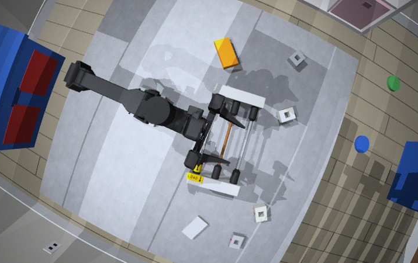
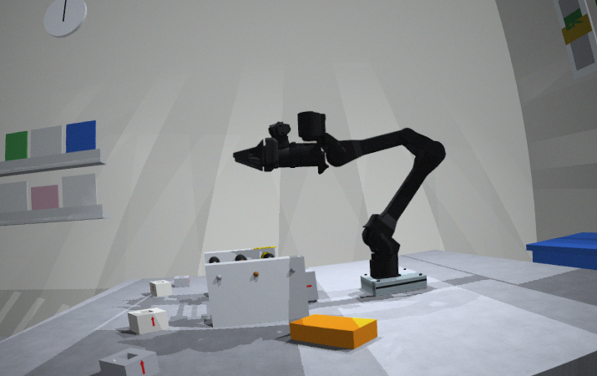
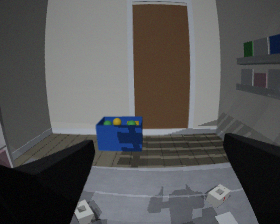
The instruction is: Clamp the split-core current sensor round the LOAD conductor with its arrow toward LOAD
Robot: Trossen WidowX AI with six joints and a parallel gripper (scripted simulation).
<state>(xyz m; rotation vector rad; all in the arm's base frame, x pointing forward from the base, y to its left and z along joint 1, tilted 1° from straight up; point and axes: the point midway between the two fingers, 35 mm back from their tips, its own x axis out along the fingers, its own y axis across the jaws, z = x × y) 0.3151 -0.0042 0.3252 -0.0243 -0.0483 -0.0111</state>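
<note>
we are looking at a workshop-like test room. a grey table (image 2: pixel 478 317) is bearing a conductor rig (image 2: pixel 253 290), and wall shelves (image 2: pixel 45 161) are holding coloured boxes.

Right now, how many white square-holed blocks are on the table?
4, by the top view: one upper right, one right of the conductor rack at, two lower right. The arm could hide another.

My arm (image 2: pixel 398 186) rises from its base, bends sharply at the elbow and reaches out level, high above the tabletop (image 2: pixel 478 308). At its end the pincer (image 2: pixel 240 158) points straight ahead, held roughly horizontal, its two fingers (image 1: pixel 232 118) spread wide with nothing between them.
</note>
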